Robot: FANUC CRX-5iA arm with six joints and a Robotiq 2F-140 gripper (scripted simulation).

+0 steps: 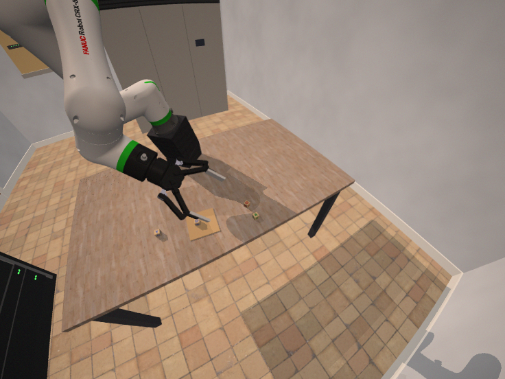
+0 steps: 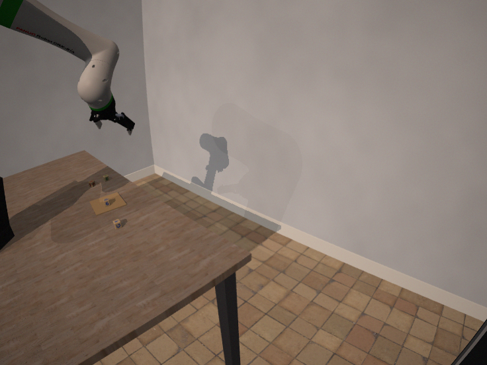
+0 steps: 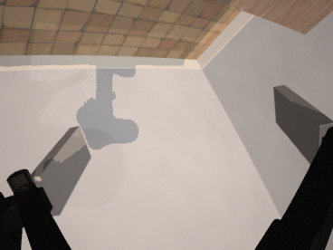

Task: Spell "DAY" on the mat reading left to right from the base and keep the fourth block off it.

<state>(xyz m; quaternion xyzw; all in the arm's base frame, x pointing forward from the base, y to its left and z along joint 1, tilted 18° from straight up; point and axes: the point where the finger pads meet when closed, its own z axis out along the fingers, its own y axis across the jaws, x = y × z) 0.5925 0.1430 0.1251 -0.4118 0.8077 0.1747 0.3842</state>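
Note:
A tan mat [image 1: 204,234] [image 2: 98,209] lies flat on the table. A block with blue-violet marks [image 1: 197,222] [image 2: 106,202] rests on it. Another block with blue marks [image 1: 157,232] [image 2: 117,224] lies on the table, off the mat. On the mat's other side, off it, are a block with orange-red marks [image 1: 246,202] [image 2: 91,183] and a block with green marks [image 1: 255,215] [image 2: 105,178]. The letters are too small to read surely. My gripper [image 1: 216,199] [image 2: 114,129] [image 3: 176,124] is open and empty, high above the table. The wrist view shows no block.
The wooden table [image 1: 118,261] [image 2: 157,270] has an edge close beyond the mat and the green-marked block. A black box-shaped part [image 1: 175,140] stands behind the gripper in the top view. The wrist view faces the wall [image 3: 181,181] and tiled floor [image 3: 104,23].

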